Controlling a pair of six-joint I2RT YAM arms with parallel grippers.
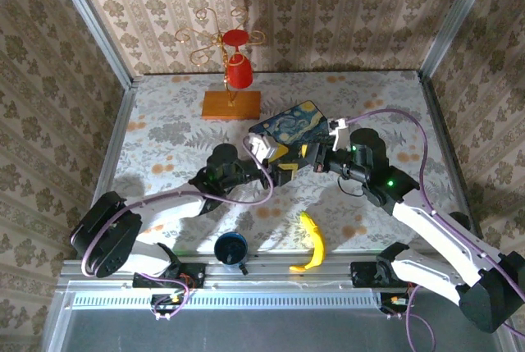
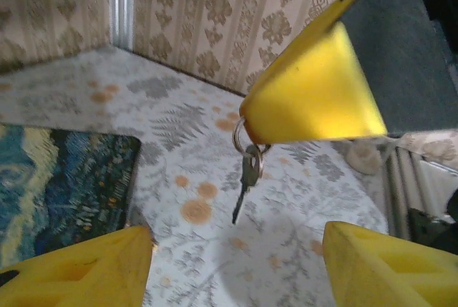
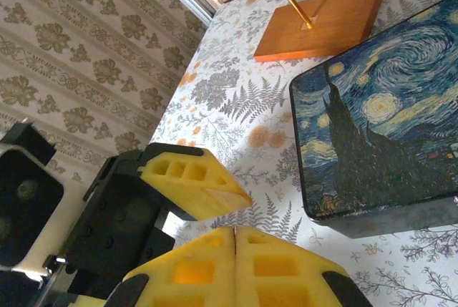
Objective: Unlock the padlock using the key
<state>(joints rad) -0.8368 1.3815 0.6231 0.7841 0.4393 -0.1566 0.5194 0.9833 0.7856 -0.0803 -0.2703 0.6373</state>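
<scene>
On the floral tablecloth (image 1: 164,134) we count one blue cup (image 1: 231,247) and one banana (image 1: 312,241) nearest. Mid-table, our left gripper (image 2: 236,239) gapes empty; our right gripper (image 3: 235,250) pinches the one key (image 2: 247,171), dangling. Beyond: one painted box (image 1: 295,122), one cup stand (image 1: 231,104), wallpapered walls (image 1: 328,7).

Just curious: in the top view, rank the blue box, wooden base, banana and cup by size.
Largest: blue box.
Next: wooden base.
Smallest: banana and cup look alike, the banana longer, the cup wider.
</scene>
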